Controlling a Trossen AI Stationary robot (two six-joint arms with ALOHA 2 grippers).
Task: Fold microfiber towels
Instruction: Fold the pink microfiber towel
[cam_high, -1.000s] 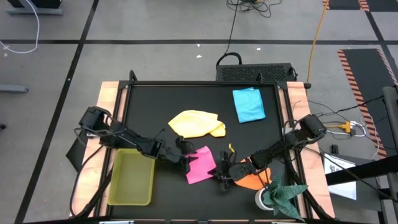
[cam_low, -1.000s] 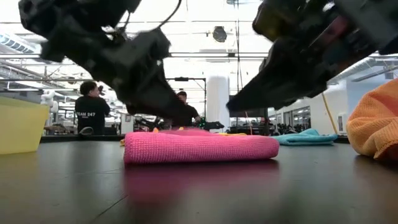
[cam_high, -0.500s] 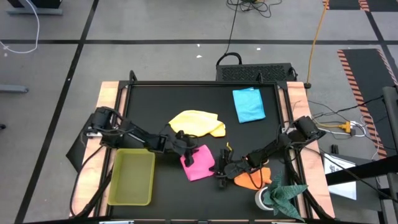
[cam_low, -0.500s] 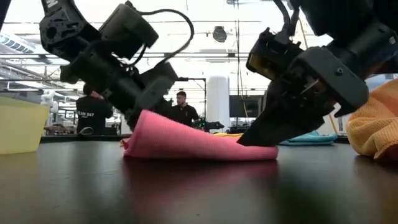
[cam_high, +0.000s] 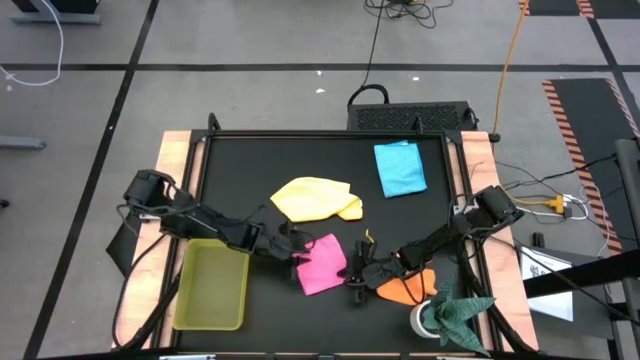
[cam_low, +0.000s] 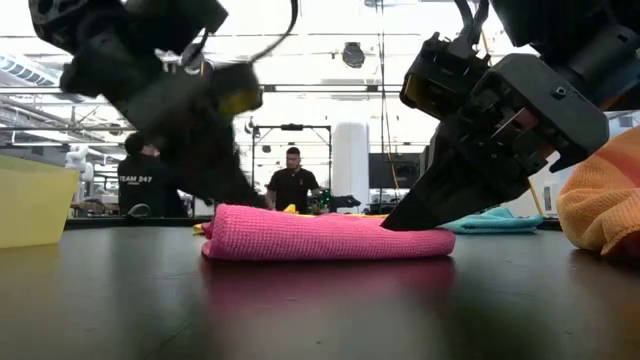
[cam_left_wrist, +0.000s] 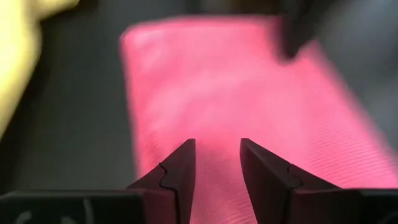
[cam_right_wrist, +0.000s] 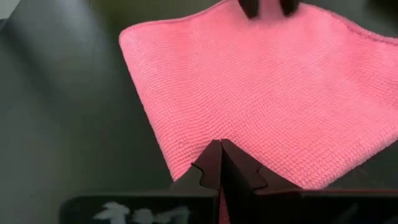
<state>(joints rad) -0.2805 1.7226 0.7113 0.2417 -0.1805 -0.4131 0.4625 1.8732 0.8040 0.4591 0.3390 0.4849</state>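
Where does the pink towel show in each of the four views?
High view: pink towel at lower centre, between the left gripper and right gripper.
Low view: flat at mid-frame.
Left wrist view: beyond the open fingers.
Right wrist view: beyond the shut fingers.
Shared landmark: the black table.

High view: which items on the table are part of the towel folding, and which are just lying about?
Part of the job:
- pink towel, between the left gripper and right gripper
- yellow towel
- orange towel
- light blue towel

Lying about:
- yellow-green tray
- green potted plant
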